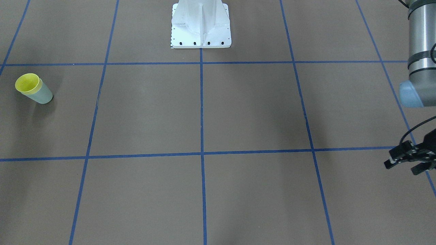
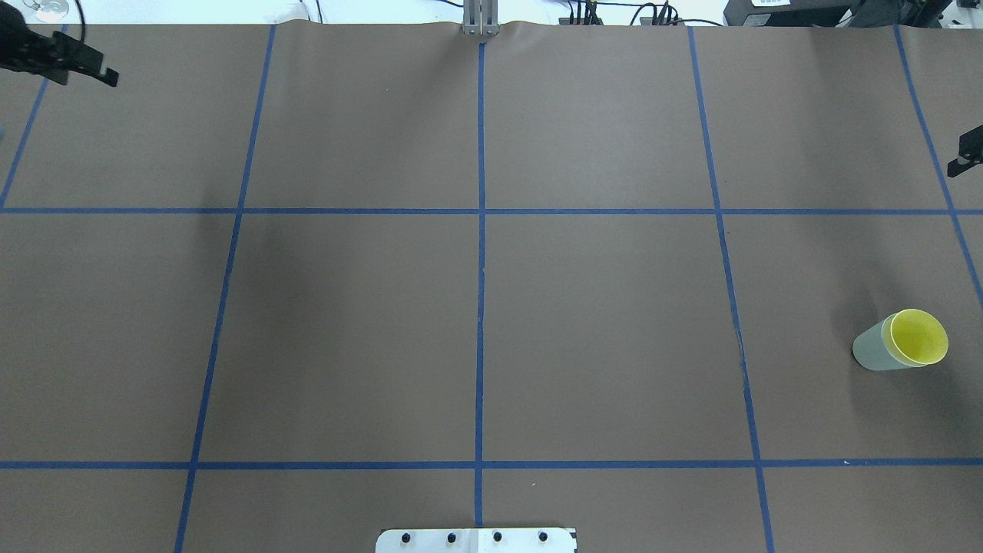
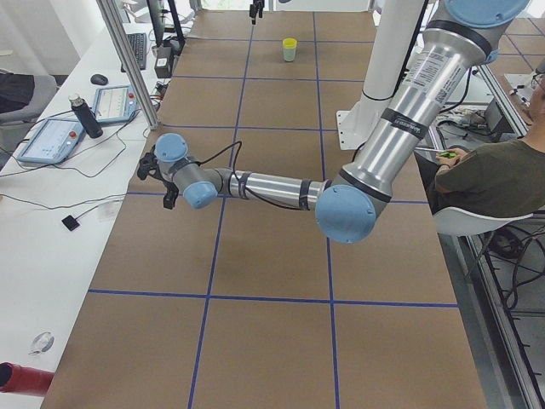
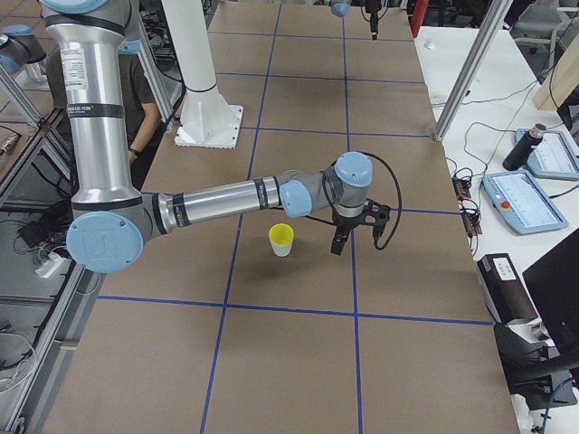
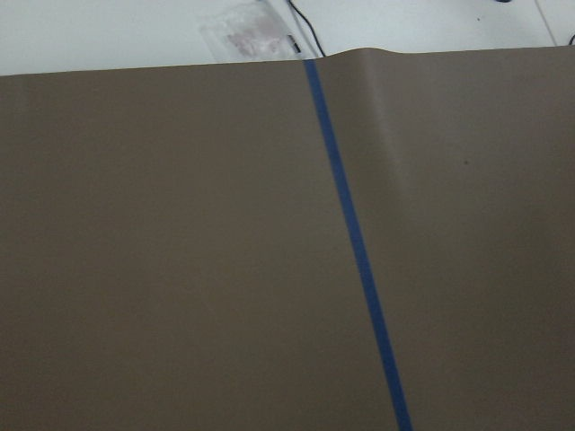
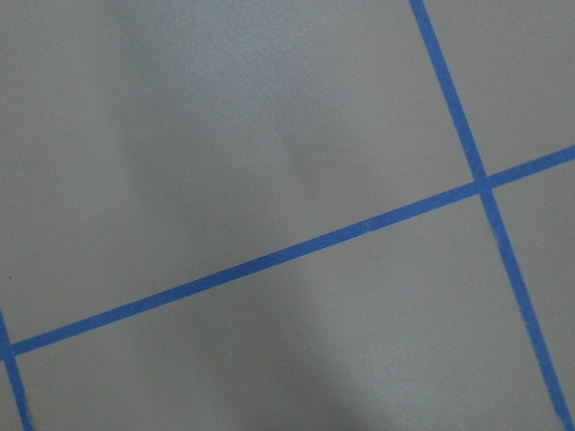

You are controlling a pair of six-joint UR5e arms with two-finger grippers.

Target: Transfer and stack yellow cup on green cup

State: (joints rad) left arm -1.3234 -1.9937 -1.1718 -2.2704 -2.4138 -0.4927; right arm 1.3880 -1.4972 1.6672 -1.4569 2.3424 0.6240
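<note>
Yellow cup (image 2: 918, 336) is already sitting inside the green cup (image 2: 869, 352), rim poking out above the green one. The pair stands on the bench (image 2: 599, 322) at the robot's far right, nothing touching it. So the stack looks done to me.

The right gripper (image 4: 355, 242) hangs just beside the stack in the right side view. Its fingers are apart, though the overhead only catches a sliver.

The left gripper (image 1: 403, 166) is way off at the other end, fingers apart, holding nothing.

Main risk imo: the right arm sweeping low on its way out and clipping the stack. Light plastic, it'd tip easily.
</note>
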